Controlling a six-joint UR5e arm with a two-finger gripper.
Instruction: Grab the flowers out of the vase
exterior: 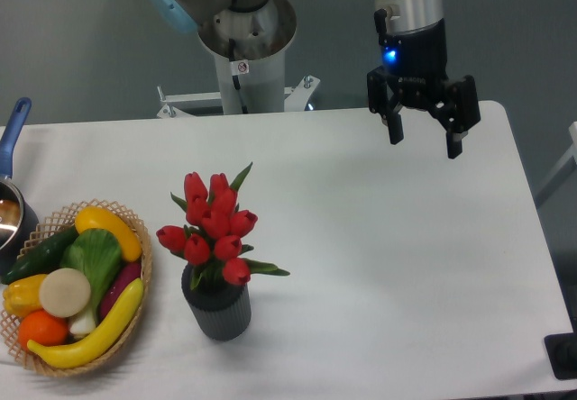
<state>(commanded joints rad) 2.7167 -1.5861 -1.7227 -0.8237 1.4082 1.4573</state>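
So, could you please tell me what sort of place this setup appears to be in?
Most likely a robotics lab or test bench: an arm on a pedestal mount behind a plain white table, with staged props, namely tulips in a vase and a basket of toy-like produce.

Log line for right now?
gripper: open, empty, far right | flowers: upright in vase | pick: not started
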